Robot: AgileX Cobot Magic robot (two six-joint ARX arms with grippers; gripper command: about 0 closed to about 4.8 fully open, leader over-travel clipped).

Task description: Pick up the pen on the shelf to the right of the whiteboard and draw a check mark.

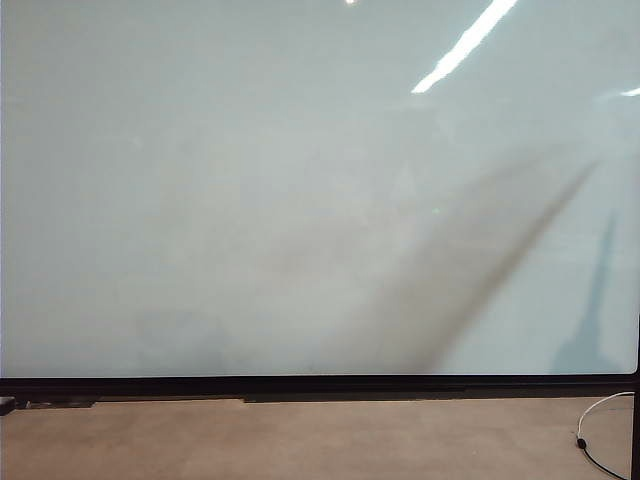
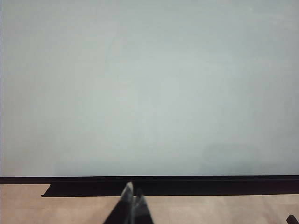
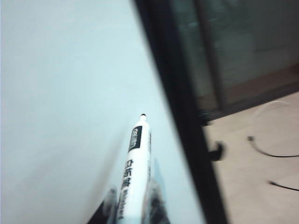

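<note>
The whiteboard point(image 1: 250, 180) fills the exterior view, pale and glossy, with a thin black frame along its lower edge. Neither gripper shows there. No check mark shows on the board, and the shelf is out of view. In the right wrist view my right gripper point(image 3: 133, 199) is shut on the pen point(image 3: 135, 163), a white barrel with black print. Its dark tip points at the whiteboard point(image 3: 60, 93) near the board's black side frame point(image 3: 177, 116); whether it touches I cannot tell. My left gripper point(image 2: 133, 193) is shut on nothing, low before the whiteboard point(image 2: 149, 84).
A black ledge point(image 1: 300, 398) runs under the board above the tan floor point(image 1: 300, 440). A white cable point(image 1: 600, 420) lies on the floor at the right. Long dark shadows point(image 1: 500, 270) slant across the board's right half. Dark glass panels point(image 3: 233, 46) stand beyond the board's side frame.
</note>
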